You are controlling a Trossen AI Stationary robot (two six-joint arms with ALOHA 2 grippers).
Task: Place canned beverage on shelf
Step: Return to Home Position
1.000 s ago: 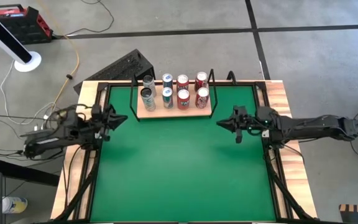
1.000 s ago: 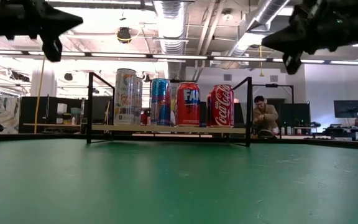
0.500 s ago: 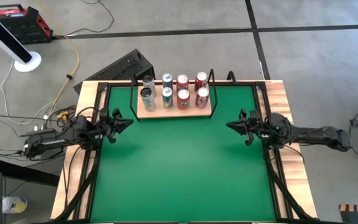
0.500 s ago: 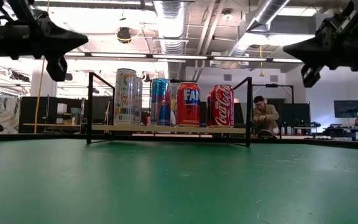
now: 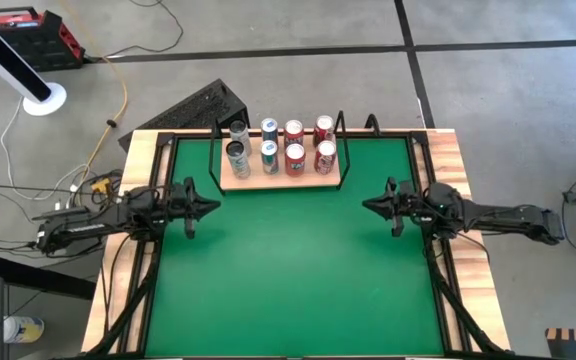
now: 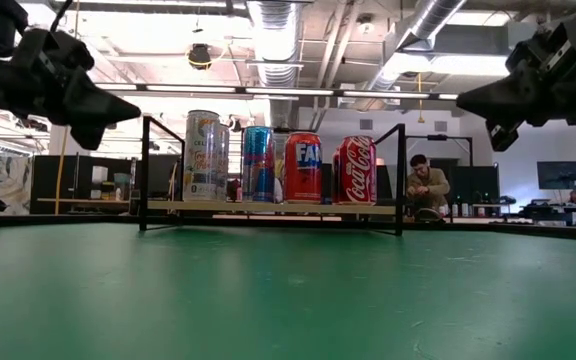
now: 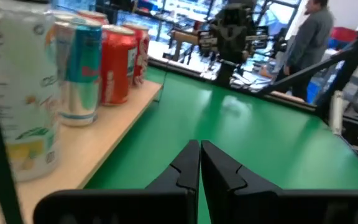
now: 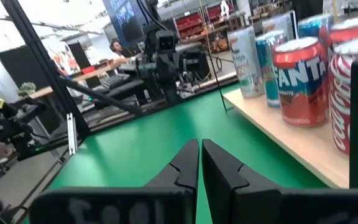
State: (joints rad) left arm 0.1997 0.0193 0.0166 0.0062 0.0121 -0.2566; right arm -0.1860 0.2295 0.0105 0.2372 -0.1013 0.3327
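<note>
Green surface (image 5: pixel 288 270) viewed from above, with the shelf (image 5: pixel 280 182) at its far edge, midway between the two arms. The left arm (image 5: pixel 98 222) reached in over the left edge and the right arm (image 5: pixel 508 213) over the right edge, both raised above the surface and well apart from the shelf. The left end effector (image 5: pixel 211 208) and right end effector (image 5: pixel 366 206) pointed inward toward each other. In each wrist view the fingers (image 7: pixel 188 165) were pressed together and held nothing. Eight cans (image 5: pixel 295 155) stood upright on the shelf in two rows of four, matched front to back by kind: pale, blue, orange soda and red cola, from left to right. No can was seen loose on the surface. Judged from this layout, placing was complete and the step in hand was the return to the rest pose. The next move called only for holding each arm about where it was, clear of the wire frame (image 6: pixel 402 175), with nothing to grasp.
</note>
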